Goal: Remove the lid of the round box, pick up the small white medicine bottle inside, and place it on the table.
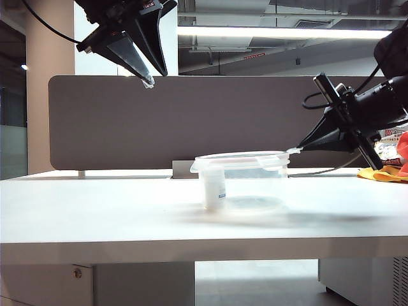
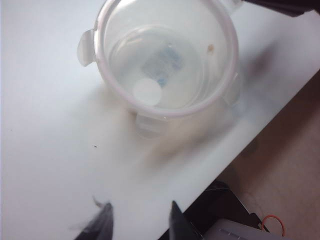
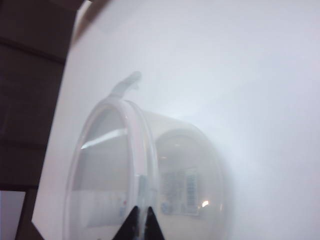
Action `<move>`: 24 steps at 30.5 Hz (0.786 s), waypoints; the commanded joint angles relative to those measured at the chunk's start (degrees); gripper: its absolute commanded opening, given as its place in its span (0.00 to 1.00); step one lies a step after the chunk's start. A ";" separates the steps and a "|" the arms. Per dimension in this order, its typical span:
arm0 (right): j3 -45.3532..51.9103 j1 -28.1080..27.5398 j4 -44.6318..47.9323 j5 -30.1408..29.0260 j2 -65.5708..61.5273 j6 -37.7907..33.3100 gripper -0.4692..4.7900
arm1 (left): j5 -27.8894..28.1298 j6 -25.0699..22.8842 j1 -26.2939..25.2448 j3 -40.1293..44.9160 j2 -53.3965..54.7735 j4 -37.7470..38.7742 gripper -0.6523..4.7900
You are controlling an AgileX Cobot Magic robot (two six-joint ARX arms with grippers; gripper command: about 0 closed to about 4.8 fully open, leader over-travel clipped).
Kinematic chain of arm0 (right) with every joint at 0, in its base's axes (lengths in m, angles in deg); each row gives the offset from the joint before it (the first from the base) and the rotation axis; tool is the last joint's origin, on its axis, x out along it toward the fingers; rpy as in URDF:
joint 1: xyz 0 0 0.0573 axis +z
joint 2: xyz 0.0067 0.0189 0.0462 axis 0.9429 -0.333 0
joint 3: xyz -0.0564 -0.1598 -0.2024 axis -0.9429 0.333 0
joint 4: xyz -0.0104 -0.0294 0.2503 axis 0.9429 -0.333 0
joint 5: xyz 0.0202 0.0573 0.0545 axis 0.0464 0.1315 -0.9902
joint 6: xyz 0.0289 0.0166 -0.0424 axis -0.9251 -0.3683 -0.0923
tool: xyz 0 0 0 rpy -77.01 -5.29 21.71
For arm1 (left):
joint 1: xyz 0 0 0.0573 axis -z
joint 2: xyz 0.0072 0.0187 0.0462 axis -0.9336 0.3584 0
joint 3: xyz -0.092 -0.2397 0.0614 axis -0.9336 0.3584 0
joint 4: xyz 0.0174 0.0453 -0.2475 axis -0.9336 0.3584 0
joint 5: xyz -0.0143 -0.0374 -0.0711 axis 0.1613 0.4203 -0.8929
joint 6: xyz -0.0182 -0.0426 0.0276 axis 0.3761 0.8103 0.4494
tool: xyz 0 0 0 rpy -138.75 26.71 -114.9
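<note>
Lifting step: the lid appears pinched at its rim and about to come off the box; this is a judgement from how the right fingertips sit at its edge.
Table point(image 1: 95, 204): broad white desk top carrying the box, with a grey partition panel point(image 1: 115, 121) behind.
Round box point(image 1: 245, 188): clear frosted tub standing upright near the middle of the table; probably light and stiff, so it may slide or tip if the lid sticks.
Lid point(image 1: 239, 157): translucent disc lying across the box mouth with clip tabs at its rim; thin, smooth and likely a little flexible, best taken at a tab or the rim edge.
Right gripper point(image 1: 294, 150): reaching in from the right, jaws narrowed together on the lid's rim at the box's right side.
Left gripper point(image 1: 148, 81): high above the table on the left, well apart from the box, jaws partly apart and holding nothing.
Small white medicine bottle point(image 2: 148, 92): upright inside the box against its near-left wall; light, rigid and slick, so a grip across the cap or upper body looks safest.
</note>
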 commanded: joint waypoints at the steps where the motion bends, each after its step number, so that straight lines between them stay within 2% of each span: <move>1: -0.46 0.15 2.64 0.00 0.35 0.20 0.08 | 0.13 -0.28 -0.04 -0.04 -0.02 -1.22 0.39; 6: -0.74 0.15 4.24 -0.90 1.03 0.15 0.08 | 0.15 -0.28 -0.04 0.39 -0.02 -1.99 0.39; 11: -0.72 0.07 -0.22 2.54 0.70 0.61 0.08 | 0.11 -0.26 -0.04 2.14 -0.02 -3.19 0.39; 24: -0.68 0.20 -3.48 1.99 0.44 0.81 0.08 | -0.26 -0.13 -0.04 5.20 1.29 -7.85 0.39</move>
